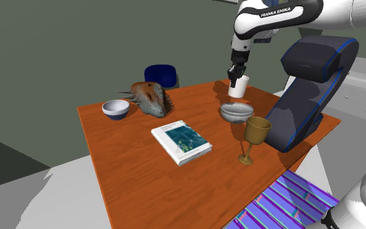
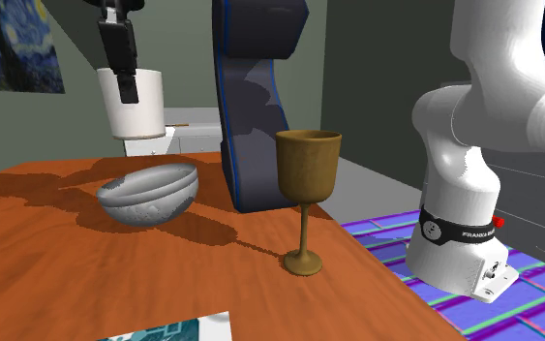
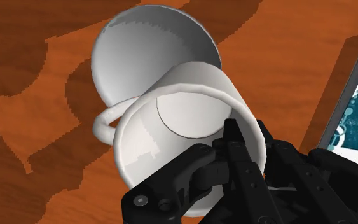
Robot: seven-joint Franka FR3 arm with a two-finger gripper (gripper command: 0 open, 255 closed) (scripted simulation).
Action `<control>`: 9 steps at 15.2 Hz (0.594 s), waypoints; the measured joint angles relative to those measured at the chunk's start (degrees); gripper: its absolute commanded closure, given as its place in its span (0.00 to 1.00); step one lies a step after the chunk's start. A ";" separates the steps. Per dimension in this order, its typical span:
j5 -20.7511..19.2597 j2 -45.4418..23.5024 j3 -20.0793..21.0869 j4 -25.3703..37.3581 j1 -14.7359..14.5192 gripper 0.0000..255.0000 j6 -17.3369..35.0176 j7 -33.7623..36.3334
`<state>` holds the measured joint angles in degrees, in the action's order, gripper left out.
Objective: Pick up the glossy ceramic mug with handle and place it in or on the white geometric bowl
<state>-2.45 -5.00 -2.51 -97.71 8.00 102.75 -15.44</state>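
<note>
Black gripper [image 3: 242, 137] fingers are closed on the wall of the white mug [image 3: 184, 86], one inside the rim and one outside. The wrist view looks into its hollow, past a loop handle [image 3: 105, 121], to the pale bowl [image 3: 152, 44] beyond. From the second exterior view the mug hangs upright in the air, apart from the bowl just below, with a brown goblet [image 2: 307, 184] to that view's right on the wooden table [image 2: 47, 242].

Partly hidden behind the mug [image 3: 171, 159]: near rim of the white bowl [image 3: 145, 51] (wrist view). Cut off by picture's edge: book [image 3: 357, 111].
</note>
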 measured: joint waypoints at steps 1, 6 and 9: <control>0.07 -0.20 -0.66 0.68 0.79 1.00 -0.41 -1.45; 0.45 -1.43 -3.10 2.39 3.81 1.00 -0.66 -7.00; 0.46 -1.50 -3.25 0.30 4.00 1.00 1.48 -7.32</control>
<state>-1.99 -6.50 -5.75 -97.41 12.00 104.23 -22.76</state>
